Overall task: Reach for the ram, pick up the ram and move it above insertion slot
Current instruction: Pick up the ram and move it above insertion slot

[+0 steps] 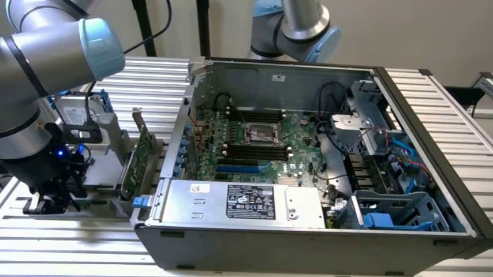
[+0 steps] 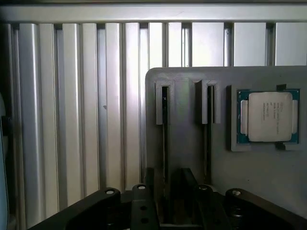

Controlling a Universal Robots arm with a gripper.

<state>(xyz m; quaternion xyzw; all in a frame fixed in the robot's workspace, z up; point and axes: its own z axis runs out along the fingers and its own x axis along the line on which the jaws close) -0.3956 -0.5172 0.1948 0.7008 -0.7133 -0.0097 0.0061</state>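
Low over the grey holder [image 2: 268, 182], the gripper [image 2: 175, 211] hung spread, holding nothing.
Beneath it the ram [image 2: 164, 139] seemed to stand edge-on in a narrow slot; best, I judged, to centre the jaws squarely astride that thin edge; the processor [image 2: 269, 116] lay beyond, well apart.

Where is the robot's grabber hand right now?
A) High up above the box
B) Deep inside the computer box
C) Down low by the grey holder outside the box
C. In the exterior view the gripper sits low at the grey holder on the slatted table, to the exterior view's left of the open computer case. The wrist view looks straight down on that holder's slots.
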